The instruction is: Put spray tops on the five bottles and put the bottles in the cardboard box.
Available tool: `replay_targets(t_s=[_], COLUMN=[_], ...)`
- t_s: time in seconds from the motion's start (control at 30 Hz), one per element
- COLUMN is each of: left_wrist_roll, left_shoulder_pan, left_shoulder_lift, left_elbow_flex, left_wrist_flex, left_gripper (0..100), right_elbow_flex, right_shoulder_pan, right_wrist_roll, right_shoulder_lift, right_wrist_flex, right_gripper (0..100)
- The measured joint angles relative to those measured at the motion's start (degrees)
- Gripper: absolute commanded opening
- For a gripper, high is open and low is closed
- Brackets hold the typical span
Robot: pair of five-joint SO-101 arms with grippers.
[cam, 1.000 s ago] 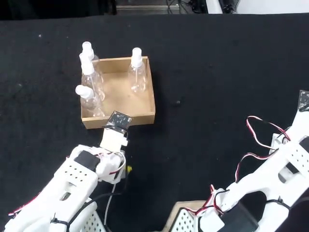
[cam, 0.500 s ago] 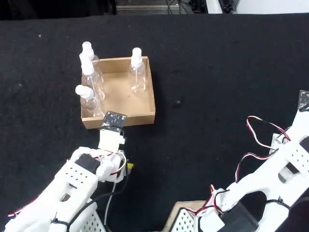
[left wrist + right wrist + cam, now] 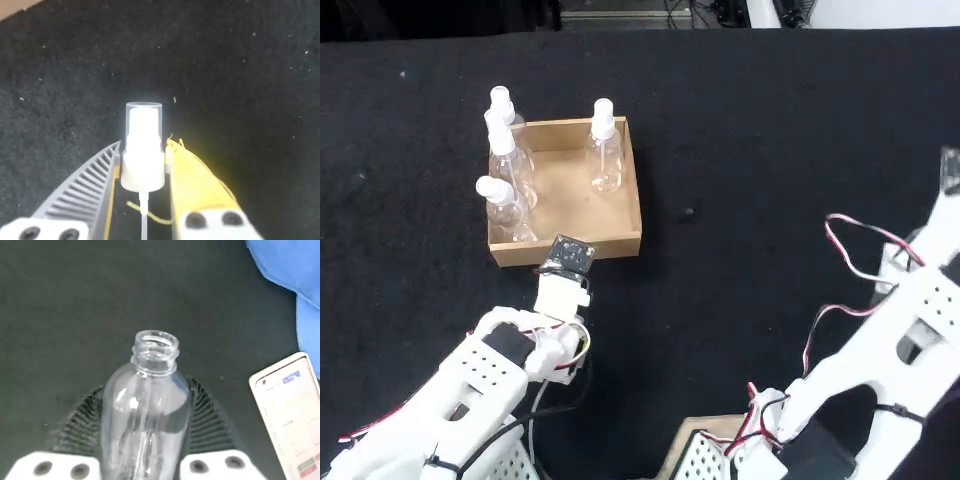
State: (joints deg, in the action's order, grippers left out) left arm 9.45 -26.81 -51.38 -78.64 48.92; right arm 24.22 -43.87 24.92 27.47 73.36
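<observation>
Black cloth covers the desk [image 3: 770, 150] from your arms out to its far edge. Nearest you, on your left, the left arm [image 3: 490, 370] reaches forward, its wrist just short of the cardboard box's [image 3: 610, 243] near wall. Your left end effector [image 3: 143, 146] is clamped on a white spray top [image 3: 143, 165], pinched between the grey finger [image 3: 95, 180] and the yellow finger [image 3: 192, 185]. The top's clear cap points away from the wrist, and its thin dip tube [image 3: 143, 222] runs back between the fingers. Bare black cloth lies beyond it.

On your right, the right arm [image 3: 910, 320] sits well apart from the box, with red and white wires looping off it. Your right end effector [image 3: 147, 407] grips a clear bottle [image 3: 147, 410] around its body. The bottle's threaded neck [image 3: 155, 347] is open and carries no spray top. A phone [image 3: 285, 410] lies on the cloth just beside that end effector, and a blue cloth [image 3: 290, 270] lies farther out.

Farther from you, the box stands open on the desk with four capped bottles upright inside. Three stand along its left wall: the nearest bottle [image 3: 508, 212], the middle bottle [image 3: 513, 170] and the farthest bottle [image 3: 503, 108]. The fourth bottle [image 3: 605, 160] stands at the far right corner. Bare cardboard floor shows between them.
</observation>
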Motion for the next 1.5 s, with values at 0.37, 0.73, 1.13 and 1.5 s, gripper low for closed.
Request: replay_targets(t_s=[0.37,0.73,1.13,1.5], left_wrist_roll=[-6.4,-6.4,-6.6,-6.7], left_shoulder_pan=[1.8,1.7,1.9,1.8], left_shoulder_lift=[0.0,0.0,0.0,-4.5], left_elbow_flex=[26.5,43.1,57.2,46.0], left_wrist_flex=[22.6,30.7,23.3,-10.0], left_gripper=[3,3,3,3], right_elbow_flex=[-17.5,-19.0,0.4,23.5], right_shoulder_pan=[15.1,20.7,33.6,40.8], right_wrist_roll=[-12.6,-19.7,-28.5,-30.7], right_shoulder_lift=[0.1,10.8,22.9,38.2], right_wrist_flex=[15.3,15.3,0.1,-16.4], right_gripper=[1.1,1.1,1.1,1.1])
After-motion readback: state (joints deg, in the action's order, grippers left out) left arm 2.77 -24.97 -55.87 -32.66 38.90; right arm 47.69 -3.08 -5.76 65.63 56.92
